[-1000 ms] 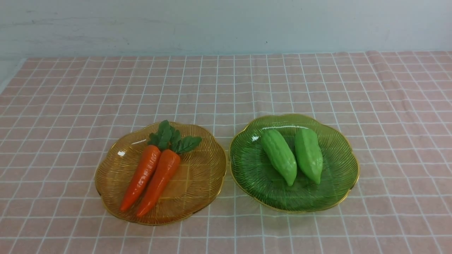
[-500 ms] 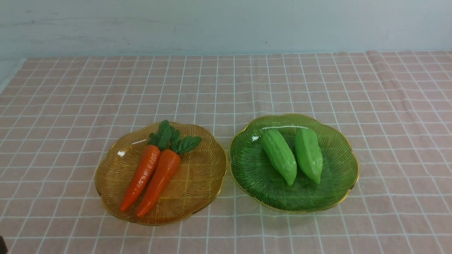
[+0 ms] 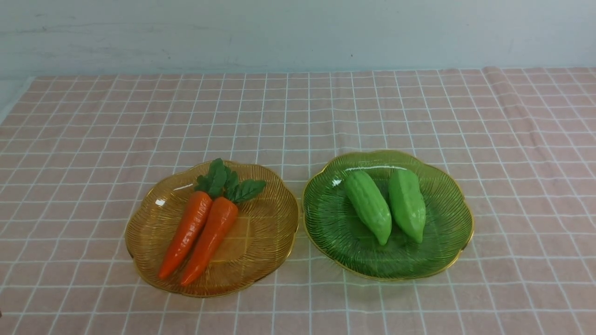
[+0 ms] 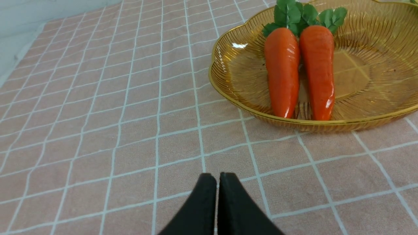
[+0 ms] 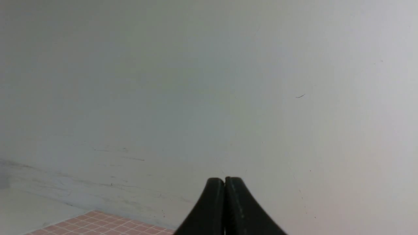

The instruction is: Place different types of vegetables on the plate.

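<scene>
Two orange carrots [image 3: 200, 232] with dark green tops lie side by side on an amber plate [image 3: 270, 232] at the front left. Two light green bumpy gourds [image 3: 386, 204] lie on a green plate [image 3: 442, 251] at the front right. In the left wrist view the carrots [image 4: 298, 68] and amber plate [image 4: 235, 94] are ahead and off to one side of my left gripper [image 4: 217, 178], which is shut and empty over the cloth. My right gripper [image 5: 224, 181] is shut, empty, and faces the wall. Neither gripper shows in the front view.
A pink checked cloth [image 3: 298, 116] covers the table up to a pale wall [image 3: 298, 32] at the back. The cloth's left edge [image 3: 14, 107] shows at the far left, and a corner of cloth [image 5: 98, 223] appears in the right wrist view.
A dark bit of arm seen at the bottom left corner of the front view half a second ago has almost left the picture. The vegetables and plates have not moved.
</scene>
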